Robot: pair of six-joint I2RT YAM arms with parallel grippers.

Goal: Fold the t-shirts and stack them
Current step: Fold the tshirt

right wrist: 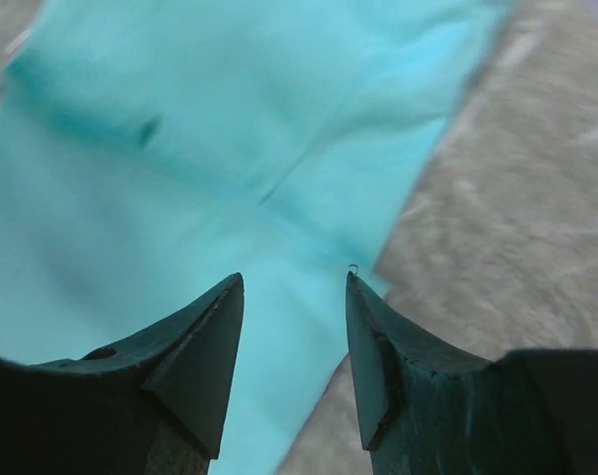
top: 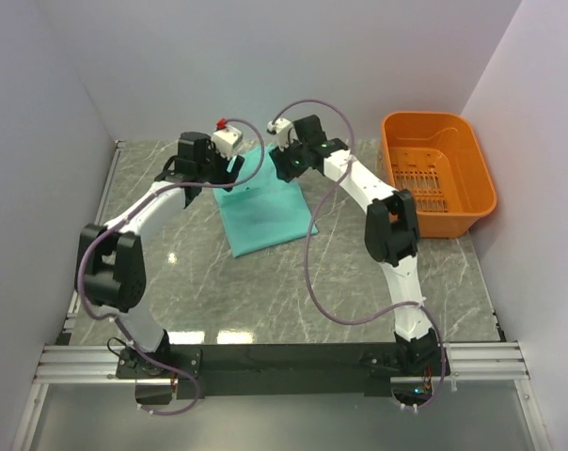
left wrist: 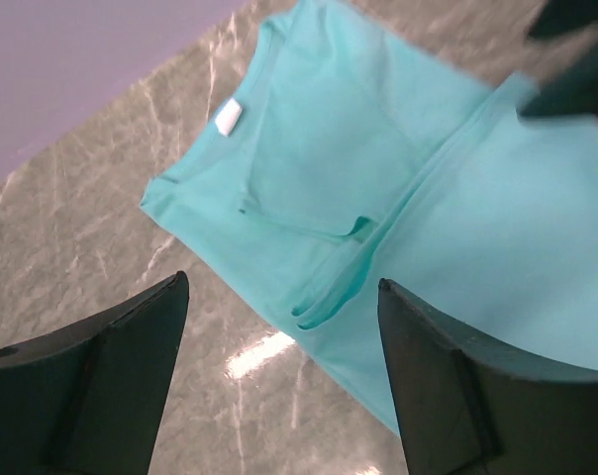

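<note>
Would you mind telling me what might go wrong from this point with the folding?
The folded t-shirt lies skewed, its layers uneven near the neck label; they may slip apart. The left tool and right tool hang open well above the cloth, and a finger might snag it on coming down.

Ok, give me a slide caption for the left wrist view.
Left pincer open above a partly folded teal t-shirt, white neck label showing, on a grey veined table.
</note>
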